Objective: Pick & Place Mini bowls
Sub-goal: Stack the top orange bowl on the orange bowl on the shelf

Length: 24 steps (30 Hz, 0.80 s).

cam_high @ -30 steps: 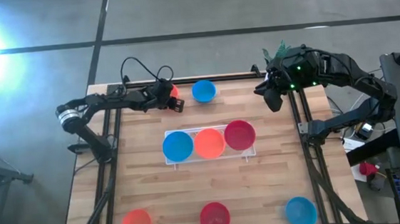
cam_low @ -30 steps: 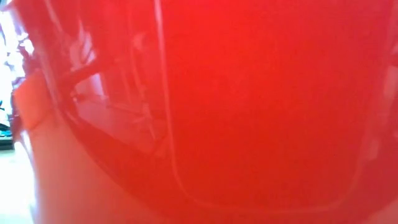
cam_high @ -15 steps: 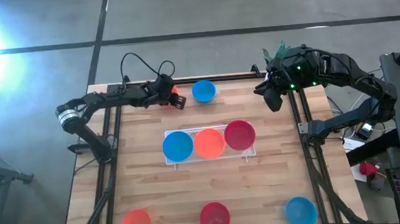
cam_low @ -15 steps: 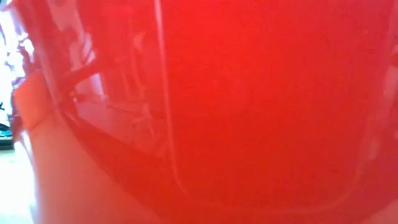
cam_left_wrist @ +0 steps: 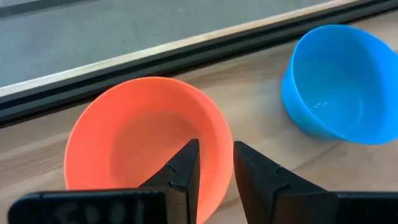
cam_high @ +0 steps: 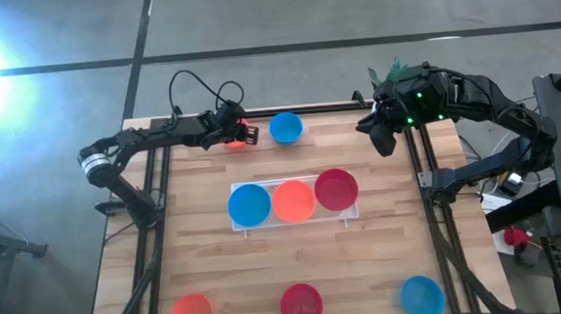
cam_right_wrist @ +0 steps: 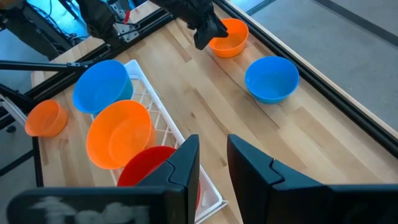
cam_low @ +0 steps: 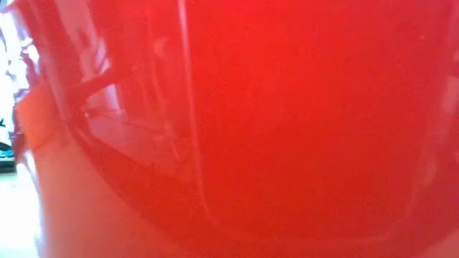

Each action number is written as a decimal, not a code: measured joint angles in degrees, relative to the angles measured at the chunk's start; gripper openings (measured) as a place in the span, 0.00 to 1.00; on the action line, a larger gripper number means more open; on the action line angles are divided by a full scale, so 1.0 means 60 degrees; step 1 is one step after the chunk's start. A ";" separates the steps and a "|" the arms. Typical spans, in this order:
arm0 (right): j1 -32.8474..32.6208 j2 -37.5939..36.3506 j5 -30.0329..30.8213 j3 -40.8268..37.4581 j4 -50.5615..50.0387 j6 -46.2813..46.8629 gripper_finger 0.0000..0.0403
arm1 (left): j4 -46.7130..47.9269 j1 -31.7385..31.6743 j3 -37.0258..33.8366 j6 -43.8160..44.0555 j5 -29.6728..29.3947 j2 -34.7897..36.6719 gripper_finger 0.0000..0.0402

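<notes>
A small orange bowl point(cam_left_wrist: 137, 137) is at the table's far edge, with my left gripper point(cam_left_wrist: 216, 149) open above it; in the high view the gripper point(cam_high: 243, 134) covers most of that bowl point(cam_high: 230, 143). Beside it a blue bowl point(cam_high: 285, 127) sits on its base on the table. A white lattice tray point(cam_high: 241, 224) in the middle carries a blue bowl point(cam_high: 249, 204), an orange bowl point(cam_high: 293, 200) and a red bowl point(cam_high: 336, 188). At the far right, my right gripper point(cam_high: 381, 139) hangs above the table, slightly open on nothing. My left gripper holds nothing. The fingers slant down from the table's left.
Along the near edge stand an orange bowl point(cam_high: 192, 313), a red bowl point(cam_high: 301, 305) and a blue bowl point(cam_high: 422, 297). The red one point(cam_low: 287, 129) fills the whole low view. A black rail point(cam_left_wrist: 186, 53) borders the far edge. Bare wood lies between tray and near bowls.
My left gripper has risen a little and shifted slightly toward the far edge, tipping and rolling its wrist. It has stayed open; the orange bowl has not moved and now shows on the gripper's near-left side.
</notes>
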<state>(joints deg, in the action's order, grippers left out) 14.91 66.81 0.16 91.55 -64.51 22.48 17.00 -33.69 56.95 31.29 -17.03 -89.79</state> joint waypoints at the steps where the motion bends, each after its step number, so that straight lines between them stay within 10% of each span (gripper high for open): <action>1: 0.0000 0.0000 0.0000 0.0000 0.0001 -0.0003 0.20 | 0.0001 0.0000 0.0000 0.0014 0.0001 -0.0013 0.22; 24: -0.0003 0.0004 0.0002 0.0000 0.0062 0.0004 0.20 | -0.0343 0.0025 -0.0018 -0.0180 0.0909 -0.1260 0.22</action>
<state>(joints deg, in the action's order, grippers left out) 14.90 66.83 0.17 91.55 -64.14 22.50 14.94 -33.54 56.84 30.21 -11.57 -97.35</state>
